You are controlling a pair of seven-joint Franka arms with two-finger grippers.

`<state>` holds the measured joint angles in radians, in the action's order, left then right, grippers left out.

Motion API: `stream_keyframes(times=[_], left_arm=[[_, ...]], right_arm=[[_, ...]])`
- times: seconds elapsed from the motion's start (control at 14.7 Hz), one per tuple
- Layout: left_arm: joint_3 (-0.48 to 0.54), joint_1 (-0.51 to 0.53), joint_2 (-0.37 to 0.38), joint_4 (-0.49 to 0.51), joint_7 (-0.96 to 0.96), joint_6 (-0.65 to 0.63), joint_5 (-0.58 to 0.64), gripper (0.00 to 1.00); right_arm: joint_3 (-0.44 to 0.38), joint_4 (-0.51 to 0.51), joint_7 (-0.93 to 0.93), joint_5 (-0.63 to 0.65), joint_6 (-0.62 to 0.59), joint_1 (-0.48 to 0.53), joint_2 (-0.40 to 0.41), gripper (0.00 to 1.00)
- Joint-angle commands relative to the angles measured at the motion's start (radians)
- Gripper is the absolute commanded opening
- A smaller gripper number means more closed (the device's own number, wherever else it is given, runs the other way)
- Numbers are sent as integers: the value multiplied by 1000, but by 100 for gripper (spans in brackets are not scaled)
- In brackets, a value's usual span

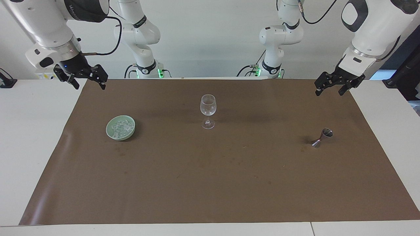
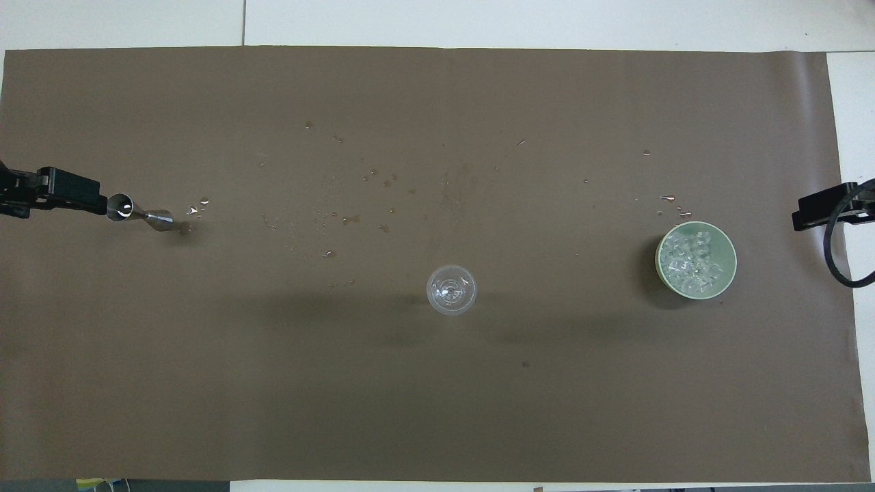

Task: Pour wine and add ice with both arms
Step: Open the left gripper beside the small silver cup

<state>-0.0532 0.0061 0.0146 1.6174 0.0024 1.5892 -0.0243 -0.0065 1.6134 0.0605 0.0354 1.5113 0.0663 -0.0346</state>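
The left gripper hung in the air over the edge of the brown mat at the left arm's end of the table, its wrist angled down from the white forearm; its fingers were spread apart and held nothing. The right gripper hung likewise over the mat's corner at the right arm's end, tilted down and toward the table's middle, its fingers also spread and empty; both arms waited, well apart from everything on the mat.

The wine glass stood upright near the mat's middle, empty; the ice lay heaped in a pale green bowl toward the right arm's end, slightly farther from the robots than the glass. A metal jigger stood upright toward the left arm's end; small wet drops dotted the mat just beside it.
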Motion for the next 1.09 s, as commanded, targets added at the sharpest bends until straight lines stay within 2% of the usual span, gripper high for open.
stream_keyframes(times=[0.0, 0.14, 0.27, 0.68, 0.82, 1.02], left_arm=[[10, 6, -31, -56, 8, -84, -23, 100], [29, 11, -90, -124, -53, -133, -51, 100], [56, 11, -160, -184, -216, -164, -107, 100], [234, 9, -355, -303, -710, -157, -365, 100], [286, 9, -410, -336, -816, -150, -435, 100], [355, 32, -471, -337, -834, -159, -560, 100]], right_arm=[[3, 13, 16, -12, 0, 6, -11, 100], [3, 13, 16, -12, 0, 12, -11, 100], [3, 13, 16, -12, -2, 12, -11, 100], [3, 13, 16, -12, -2, 12, -11, 100], [3, 13, 16, -12, -2, 12, -11, 100], [3, 13, 16, -12, -2, 12, -11, 100]])
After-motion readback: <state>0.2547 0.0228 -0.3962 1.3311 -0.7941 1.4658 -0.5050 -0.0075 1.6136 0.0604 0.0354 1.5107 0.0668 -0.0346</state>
